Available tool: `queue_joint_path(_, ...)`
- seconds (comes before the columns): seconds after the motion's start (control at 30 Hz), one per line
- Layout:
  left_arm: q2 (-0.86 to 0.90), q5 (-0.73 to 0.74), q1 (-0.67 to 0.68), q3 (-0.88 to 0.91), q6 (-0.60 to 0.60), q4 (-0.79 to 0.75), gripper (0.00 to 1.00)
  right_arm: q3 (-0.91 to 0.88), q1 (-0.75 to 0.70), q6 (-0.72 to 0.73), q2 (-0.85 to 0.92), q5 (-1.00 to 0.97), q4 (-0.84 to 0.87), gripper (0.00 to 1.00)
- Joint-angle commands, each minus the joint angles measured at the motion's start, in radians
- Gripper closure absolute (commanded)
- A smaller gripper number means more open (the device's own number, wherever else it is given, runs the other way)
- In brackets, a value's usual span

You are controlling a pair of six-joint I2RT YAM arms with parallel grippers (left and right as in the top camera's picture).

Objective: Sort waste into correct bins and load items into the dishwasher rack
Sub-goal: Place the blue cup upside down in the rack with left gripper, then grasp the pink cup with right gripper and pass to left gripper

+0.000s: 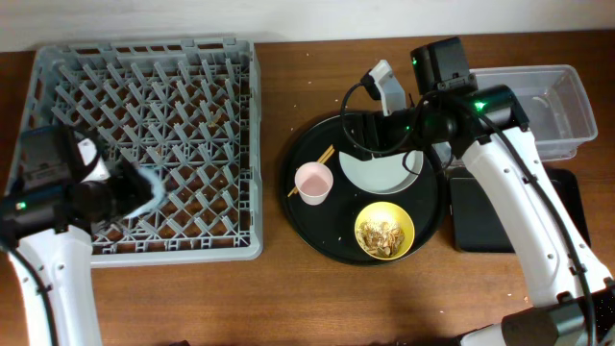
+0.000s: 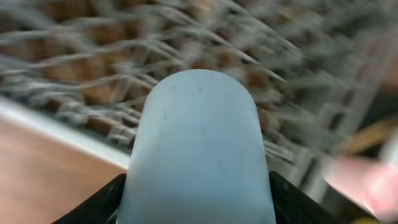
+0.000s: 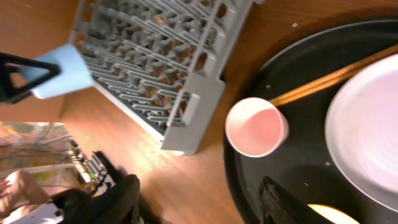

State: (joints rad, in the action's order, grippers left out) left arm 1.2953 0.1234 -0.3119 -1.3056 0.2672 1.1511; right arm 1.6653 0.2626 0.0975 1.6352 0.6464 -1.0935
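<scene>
The left gripper (image 2: pixel 196 182) was clamped on the blue cup (image 2: pixel 199 124), with a black finger (image 2: pixel 93 202) on each side. The cup's closed base pointed toward the wrist camera. Overhead the cup showed blurred over the front left part of the rack (image 1: pixel 144 77), above the pegs. Whether it touched them could not be told.

The right gripper (image 3: pixel 200 186) had its fingers apart with nothing between them, and was over the back of the round tray (image 1: pixel 317 231) by the plate (image 1: pixel 384 173). The pink cup (image 1: pixel 314 183) stood upright on that tray, just left of the plate and ahead of the open fingers. The chopsticks (image 1: pixel 327 154) lay slanted beside the pink cup. The bowl (image 1: pixel 384 231), holding scraps (image 1: pixel 382 237), sat at the tray's front. The tub (image 1: pixel 538 106) and the black tray (image 1: pixel 490 211) lay to the right.
</scene>
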Motion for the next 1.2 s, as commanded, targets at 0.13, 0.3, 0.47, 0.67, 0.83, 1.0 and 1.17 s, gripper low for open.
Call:
queue_joint_path(0.13,0.166,-0.244,-0.019,-0.023,0.103,-0.053,0.38,0.005,0.005,-0.016,-0.024,-0.057,-0.011,0.33)
queue_joint_path(0.3,0.242,-0.259,-0.019,-0.023,0.103,-0.162,0.38,0.005,0.005,-0.016,-0.024,-0.057,-0.011,0.32)
queue_joint_path(0.47,0.298,-0.259,-0.019,-0.023,0.157,-0.118,0.29,0.005,0.005,-0.015,-0.024,-0.057,-0.012,0.32)
queue_joint_path(0.67,0.354,-0.195,-0.025,-0.032,0.166,-0.111,0.01,0.004,0.005,-0.027,-0.024,-0.057,-0.029,0.3)
queue_joint_path(0.83,0.35,0.01,-0.045,-0.167,0.101,-0.026,0.01,-0.05,0.071,-0.035,-0.016,-0.19,-0.002,0.29)
queue_joint_path(1.0,0.317,0.268,-0.016,-0.307,-0.114,0.045,0.05,-0.199,0.176,0.073,0.05,-0.349,0.179,0.41)
queue_joint_path(1.17,0.231,0.502,-0.007,-0.322,-0.278,0.071,0.05,-0.278,0.184,0.147,0.177,-0.401,0.32,0.5)
